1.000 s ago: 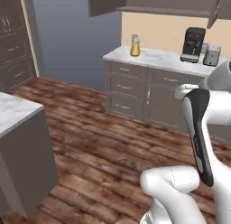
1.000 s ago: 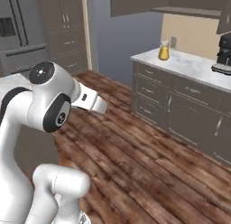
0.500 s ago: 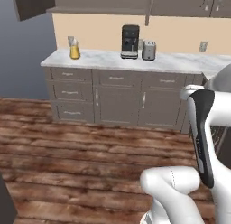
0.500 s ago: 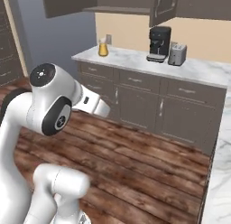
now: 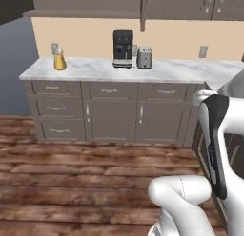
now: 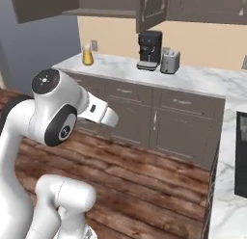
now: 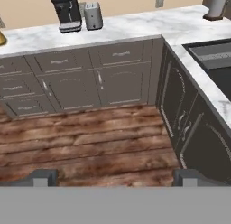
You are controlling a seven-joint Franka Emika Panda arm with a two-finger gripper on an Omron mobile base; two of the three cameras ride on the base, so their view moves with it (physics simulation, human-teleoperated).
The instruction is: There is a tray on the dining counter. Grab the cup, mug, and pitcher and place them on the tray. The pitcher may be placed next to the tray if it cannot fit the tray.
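The pitcher (image 5: 59, 61) is amber-yellow and translucent with a pale clear top. It stands on a white-grey veined marble worktop (image 5: 171, 71) over grey-brown cabinets (image 5: 112, 118) with pale metal handles. The coffee machine (image 5: 123, 48) is black, the toaster (image 5: 144, 57) silver-grey. The wall is beige and the floor (image 5: 81, 182) dark reddish-brown planks.

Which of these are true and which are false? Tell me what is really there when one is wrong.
1. The amber pitcher stands at the left end of the marble worktop. True.
2. The toaster is left of the coffee machine. False: it stands right of it.
3. The pincer is open and holds nothing. True.
4. The pitcher lies tipped over. False: it stands upright.
5. The floor is white tile. False: it is brown wood planks.
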